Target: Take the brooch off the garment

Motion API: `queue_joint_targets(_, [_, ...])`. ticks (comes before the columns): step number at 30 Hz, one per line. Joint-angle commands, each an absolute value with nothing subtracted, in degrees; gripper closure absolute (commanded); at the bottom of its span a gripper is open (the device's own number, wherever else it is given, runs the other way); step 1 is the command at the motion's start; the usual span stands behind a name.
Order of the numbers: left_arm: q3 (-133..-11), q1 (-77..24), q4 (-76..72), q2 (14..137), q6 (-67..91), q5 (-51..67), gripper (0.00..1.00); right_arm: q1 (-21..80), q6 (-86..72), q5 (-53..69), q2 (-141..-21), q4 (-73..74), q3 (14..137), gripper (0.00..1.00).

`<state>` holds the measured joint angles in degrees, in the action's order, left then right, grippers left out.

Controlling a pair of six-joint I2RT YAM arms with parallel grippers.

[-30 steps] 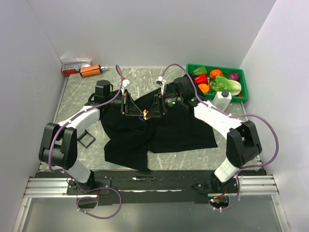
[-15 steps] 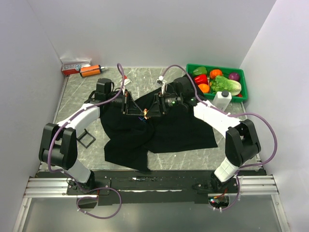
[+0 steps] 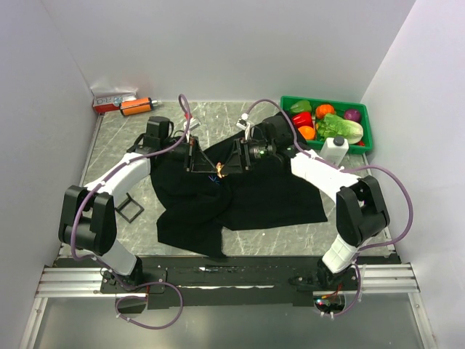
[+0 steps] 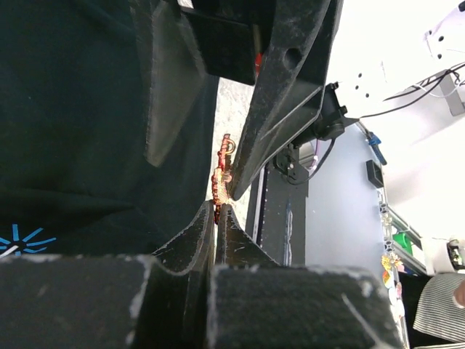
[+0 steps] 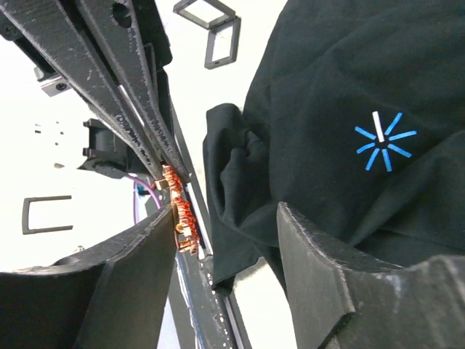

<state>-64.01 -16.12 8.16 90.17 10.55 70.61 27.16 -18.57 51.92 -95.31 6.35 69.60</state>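
Left gripper (image 4: 219, 211) was clenched on tiny orange-tan irregular brooch (image 4: 221, 178), beside large black cloth garment (image 5: 327, 73). Right gripper (image 5: 227, 211) stood released w/ brooch at its 9 o'clock, touching one finger.

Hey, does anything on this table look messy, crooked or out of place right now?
The garment lies bunched and folded over itself, not flat, one flap reaching the near edge of the table. The orange cylinder lies on its side at the far left. Nothing looks spilled or broken.
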Motion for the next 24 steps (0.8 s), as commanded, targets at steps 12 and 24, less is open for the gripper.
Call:
queue_joint_targets(12, [-70.13, -16.61, 23.81, 87.72, -7.29, 61.8, 0.99, 18.02, -0.54, 58.99, -84.91, 13.69, 71.98, 0.2])
queue_joint_targets(24, [-85.79, -8.19, 73.02, 85.63, -44.55, 37.73, 0.99, 18.19, 27.16, 48.69, -81.91, 24.61, 65.92, 0.33])
